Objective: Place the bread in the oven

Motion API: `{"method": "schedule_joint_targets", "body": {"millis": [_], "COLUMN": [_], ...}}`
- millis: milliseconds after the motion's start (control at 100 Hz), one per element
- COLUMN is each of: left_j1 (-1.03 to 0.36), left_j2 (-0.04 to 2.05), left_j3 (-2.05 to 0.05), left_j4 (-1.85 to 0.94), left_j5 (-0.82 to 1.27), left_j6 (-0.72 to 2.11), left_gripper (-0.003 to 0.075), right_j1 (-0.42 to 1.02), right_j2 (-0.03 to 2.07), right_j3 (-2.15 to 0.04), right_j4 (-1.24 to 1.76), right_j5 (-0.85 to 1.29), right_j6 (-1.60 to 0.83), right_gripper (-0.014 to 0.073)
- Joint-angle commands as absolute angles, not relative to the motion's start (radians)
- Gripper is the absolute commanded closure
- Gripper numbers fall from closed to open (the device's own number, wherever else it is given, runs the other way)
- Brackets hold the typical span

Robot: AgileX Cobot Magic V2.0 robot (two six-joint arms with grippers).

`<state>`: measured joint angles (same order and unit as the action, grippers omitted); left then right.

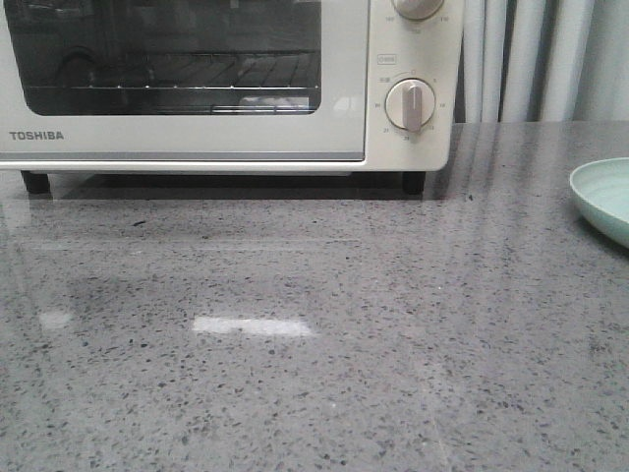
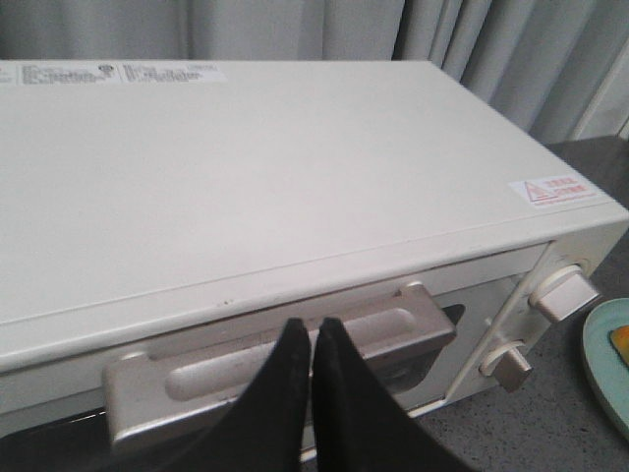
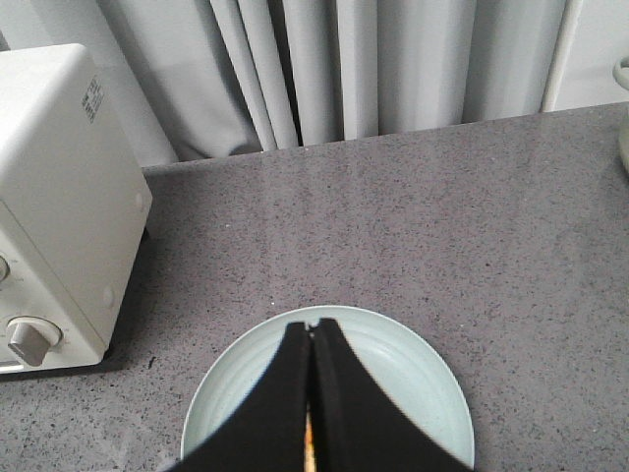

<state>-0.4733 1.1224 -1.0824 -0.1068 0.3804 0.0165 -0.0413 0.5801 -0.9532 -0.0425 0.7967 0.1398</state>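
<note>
The cream-white TOSHIBA oven [image 1: 344,118] stands at the back left of the grey counter with its glass door closed. In the left wrist view my left gripper [image 2: 312,324] is shut and empty, its tips just in front of the oven's silver door handle [image 2: 393,324], below the oven top [image 2: 246,177]. My right gripper [image 3: 311,325] is shut and hovers over a pale green plate [image 3: 403,374]. Only an orange sliver of the bread [image 3: 309,454] shows through the gap between the fingers. An orange bit of bread [image 2: 621,339] also shows on the plate in the left wrist view. Neither gripper shows in the front view.
The plate [image 1: 604,197] sits at the right edge of the front view, to the right of the oven. Beige dials [image 1: 410,104] are on the oven's right panel. Grey curtains [image 3: 393,69] hang behind the counter. A pale rim [image 3: 623,98] shows at the counter's far edge.
</note>
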Motion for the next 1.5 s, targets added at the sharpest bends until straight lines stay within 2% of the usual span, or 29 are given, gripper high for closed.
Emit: {"method": "schedule_joint_targets", "body": {"millis": [0,400,740,1100,1260,1360,1430,1490], "left_j1": [-0.483,-0.483,-0.485,-0.523,-0.58,-0.594,-0.594,-0.592], "left_j2": [1.16,1.275,1.245,0.915,0.72,0.621,0.576,0.55], "left_j3": [-1.156,-1.198,-1.112,-0.748,-0.677,-0.675,-0.675,-0.675], "left_j4": [-0.11,-0.101,-0.103,-0.267,-0.377,-0.373,-0.355,-0.339], "left_j5": [0.358,0.414,0.538,0.486,0.49,0.492,0.493,0.498], "left_j6": [0.016,0.016,0.016,0.016,0.016,0.016,0.016,0.016], "left_gripper": [0.0741,0.0741,0.0741,0.0742,0.0742,0.0742,0.0742,0.0742], "right_j1": [-0.043,-0.007,0.0,0.0,0.0,0.0,0.0,0.0], "right_j2": [0.597,0.597,0.597,0.597,0.597,0.599,0.61,0.628], "right_j3": [-0.986,-0.986,-0.986,-0.986,-0.986,-0.98,-0.979,-0.979], "right_j4": [-0.045,-0.045,-0.045,-0.045,-0.045,-0.047,-0.047,-0.049], "right_j5": [0.729,0.729,0.729,0.892,0.996,0.981,0.957,0.953], "right_j6": [0.129,0.129,0.129,0.129,0.129,0.129,0.129,0.118], "right_gripper": [0.0648,0.0648,0.0648,0.0648,0.0645,0.0568,0.0442,0.0301]}}
